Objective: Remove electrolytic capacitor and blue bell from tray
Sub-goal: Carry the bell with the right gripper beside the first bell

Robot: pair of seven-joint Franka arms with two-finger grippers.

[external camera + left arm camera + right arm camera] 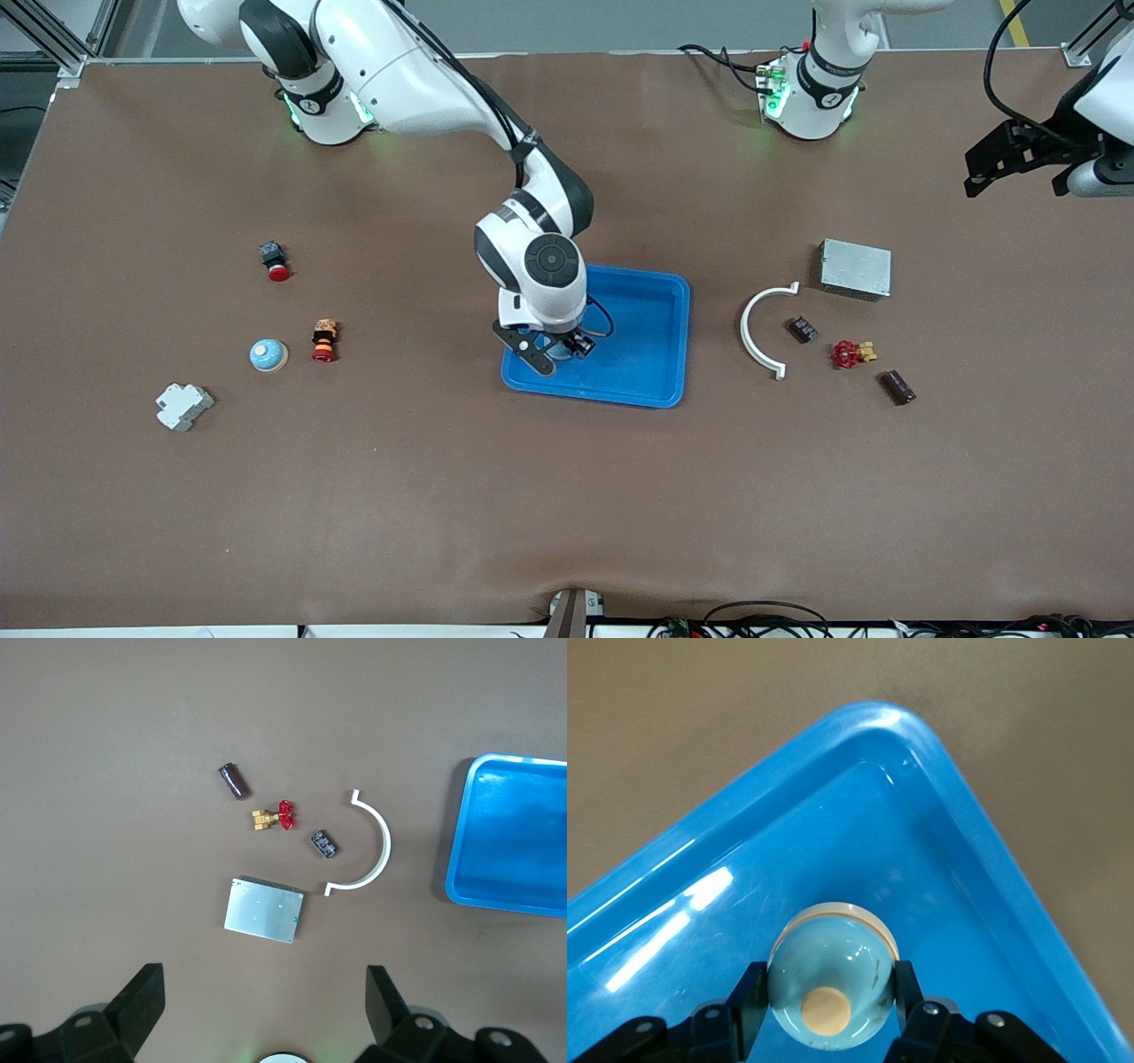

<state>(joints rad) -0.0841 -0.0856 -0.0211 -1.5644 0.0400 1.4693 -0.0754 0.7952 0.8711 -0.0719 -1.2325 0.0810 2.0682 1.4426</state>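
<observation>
Bells: 2. 1 pale blue bell [831,979] sits in the blue tray [656,372], at the corner nearest the front camera toward the right arm's end, with the right gripper [824,1010] closed against its 2 sides. The 2nd bell [267,355] rests on the table toward the right arm's end, beside a small orange-and-red figure [324,341].

Capacitor: 1, dark brown and cylindrical [897,387], lying on the table toward the left arm's end, nearer the front camera than the red-handled valve [850,354].

Tray: 1, holding only the gripped bell.

Other items toward the left arm's end: 1 white curved strip [760,330], 1 small black block [803,330], 1 silver box [855,268].

Other items toward the right arm's end: 1 red push button [275,260], 1 white plastic block [183,406].

Left gripper [266,1014]: waiting high over the left arm's end of the table, fingers spread wide, holding nothing.
</observation>
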